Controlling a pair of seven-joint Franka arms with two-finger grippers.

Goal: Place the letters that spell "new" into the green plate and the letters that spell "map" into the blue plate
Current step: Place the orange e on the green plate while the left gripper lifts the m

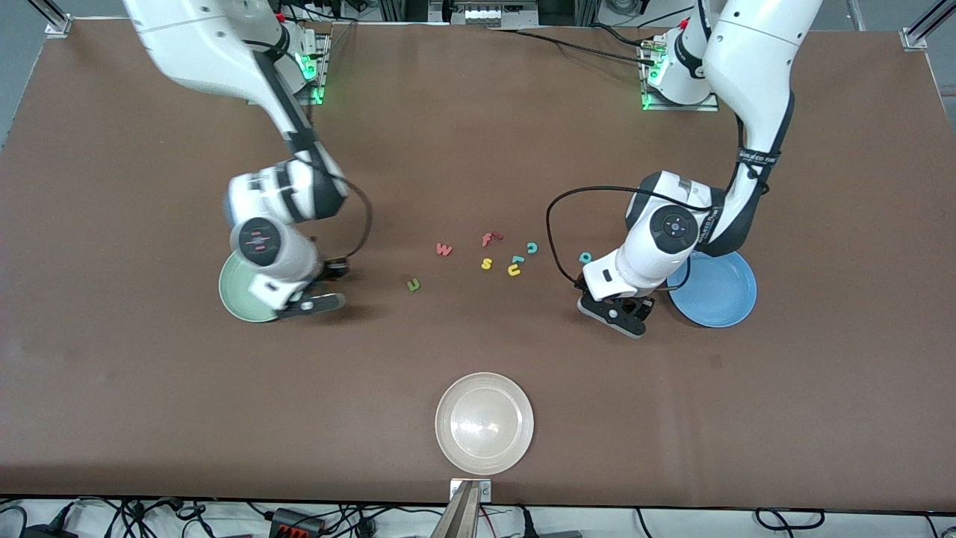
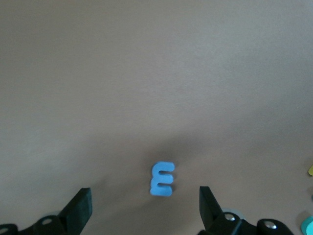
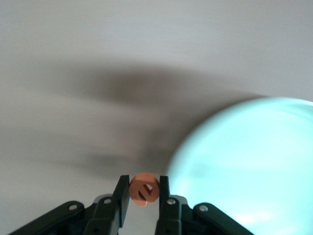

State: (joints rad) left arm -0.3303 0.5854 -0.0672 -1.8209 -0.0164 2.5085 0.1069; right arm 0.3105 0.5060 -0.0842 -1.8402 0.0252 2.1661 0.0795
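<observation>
The right gripper [image 3: 142, 192] hangs at the rim of the green plate [image 1: 237, 293], its jaws clenched on the orange e [image 3: 144, 189]. The left gripper [image 2: 145, 210] hangs low over the surface [image 1: 478, 149] beside the blue plate [image 1: 718, 293], jaws released, straddling the blue m [image 2: 162, 179] without touching it. Between the plates lie the green n [image 1: 413, 284], the pinkish-red w [image 1: 444, 249] and the teal p [image 1: 585, 257].

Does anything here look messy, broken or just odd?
Nothing looks broken or spilled. The foam letters lie scattered at odd angles mid-table. The right hand pinches the orange e beside the green plate; the open left hand hovers over the blue m.
</observation>
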